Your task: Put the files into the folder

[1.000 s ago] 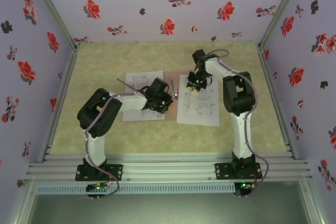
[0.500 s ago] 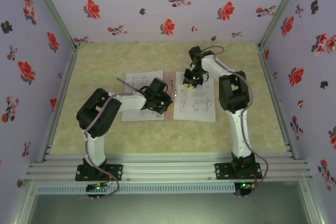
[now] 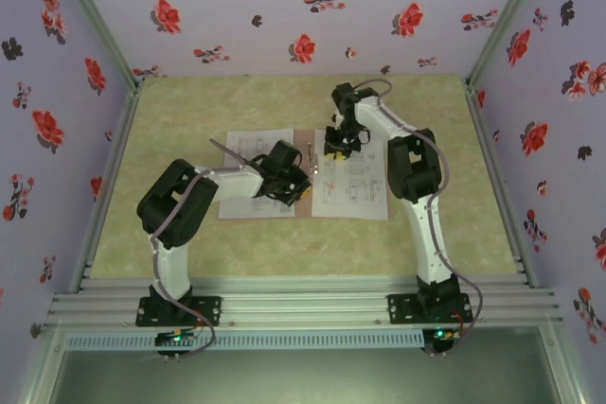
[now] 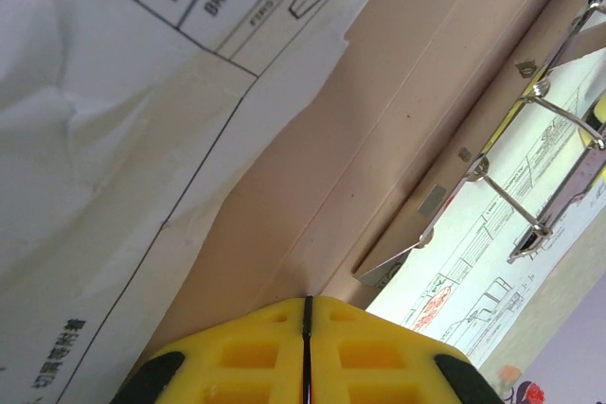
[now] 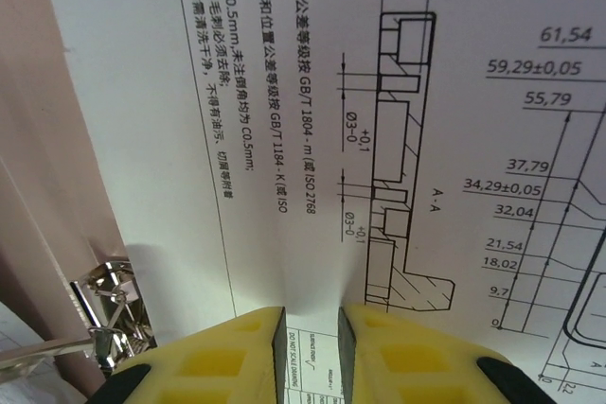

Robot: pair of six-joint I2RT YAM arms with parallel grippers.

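Right wrist view: right gripper (image 5: 310, 319), jaws narrowly apart, tips on the right sheet (image 5: 454, 139).
Left wrist view: left gripper (image 4: 308, 319) clenched above the folder (image 4: 398, 111); nothing visible between the tips.
Bearing: clip (image 5: 99, 314) lies just left of the right sheet's edge, toward the left arm; the right arm is nearer that sheet.
Long axis: right sheet and folder spine run near-to-far, side by side.
Location: top view, right sheet flat right of the spine, left sheet (image 3: 248, 172) left of it.
Materials: sheets thin, white, line-printed, the left one rumpled; folder matt pinkish card; clip bright wire rings.
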